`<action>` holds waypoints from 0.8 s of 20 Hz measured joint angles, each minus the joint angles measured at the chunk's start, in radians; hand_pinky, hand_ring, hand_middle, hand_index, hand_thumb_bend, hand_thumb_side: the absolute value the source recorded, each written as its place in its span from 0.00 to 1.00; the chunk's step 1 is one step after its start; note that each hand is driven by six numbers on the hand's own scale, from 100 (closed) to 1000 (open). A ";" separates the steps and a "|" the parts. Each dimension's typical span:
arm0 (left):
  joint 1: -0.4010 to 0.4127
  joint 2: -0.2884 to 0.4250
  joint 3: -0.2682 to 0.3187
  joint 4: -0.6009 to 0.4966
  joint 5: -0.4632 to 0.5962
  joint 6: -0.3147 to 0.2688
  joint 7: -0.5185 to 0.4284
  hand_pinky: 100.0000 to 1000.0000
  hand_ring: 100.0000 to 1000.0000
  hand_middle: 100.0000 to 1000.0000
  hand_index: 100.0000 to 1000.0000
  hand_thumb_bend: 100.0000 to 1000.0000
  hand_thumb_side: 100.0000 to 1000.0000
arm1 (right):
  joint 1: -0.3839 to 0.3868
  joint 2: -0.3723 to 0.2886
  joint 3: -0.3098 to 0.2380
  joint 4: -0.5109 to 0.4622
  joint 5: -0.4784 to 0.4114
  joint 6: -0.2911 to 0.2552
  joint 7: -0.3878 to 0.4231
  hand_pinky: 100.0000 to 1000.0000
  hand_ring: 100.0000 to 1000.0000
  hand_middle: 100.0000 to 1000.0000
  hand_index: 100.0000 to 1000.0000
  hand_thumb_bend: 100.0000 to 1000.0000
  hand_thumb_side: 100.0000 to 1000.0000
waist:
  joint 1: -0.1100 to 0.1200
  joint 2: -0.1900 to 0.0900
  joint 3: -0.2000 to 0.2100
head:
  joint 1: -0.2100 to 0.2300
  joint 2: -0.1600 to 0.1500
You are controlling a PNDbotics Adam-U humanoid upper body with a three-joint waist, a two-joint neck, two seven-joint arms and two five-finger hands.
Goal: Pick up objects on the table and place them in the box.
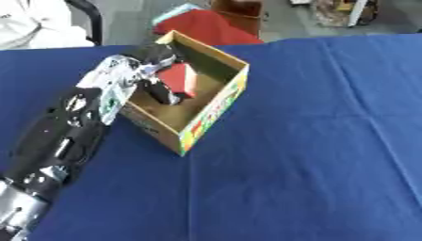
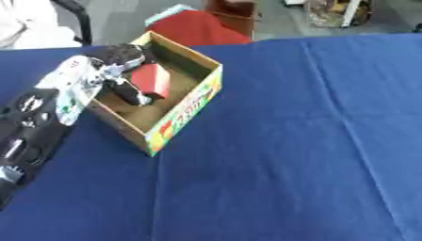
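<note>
An open cardboard box (image 1: 216, 109) with a colourful printed front stands on the blue table at upper left of centre. My left arm comes in from the lower left and my left hand (image 1: 158, 70) reaches over the box's left wall into it. Its fingers (image 1: 165, 92) curl around a red block (image 1: 179, 78) that sits inside the box, near the back. The block's left side is partly hidden by the fingers. My right hand shows in neither view.
Blue cloth (image 1: 313, 141) covers the whole table to the right and front of the box. Beyond the far edge stand a red seat (image 1: 206, 26), a brown object and a person in white at upper left.
</note>
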 measured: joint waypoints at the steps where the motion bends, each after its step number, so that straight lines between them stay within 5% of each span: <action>1: 0.000 0.000 0.000 -0.001 -0.011 0.001 -0.012 0.81 0.91 0.87 0.90 0.50 0.34 | 0.000 0.000 0.000 0.000 0.000 0.000 0.000 0.65 0.72 0.84 0.75 0.00 1.00 | 0.000 0.000 0.000 | 0.000 0.000; 9: 0.000 0.000 0.013 -0.031 -0.075 0.024 -0.055 0.81 0.92 0.87 0.92 0.55 0.37 | 0.000 0.000 0.000 0.000 -0.001 0.000 0.000 0.65 0.72 0.84 0.75 0.00 1.00 | -0.002 -0.002 0.006 | -0.002 0.002; 16: 0.000 0.000 0.020 -0.105 -0.012 0.048 -0.026 0.75 0.86 0.79 0.88 0.27 0.37 | 0.000 0.000 0.000 0.000 -0.001 0.000 0.000 0.65 0.72 0.84 0.75 0.00 1.00 | -0.005 -0.011 0.012 | -0.003 0.010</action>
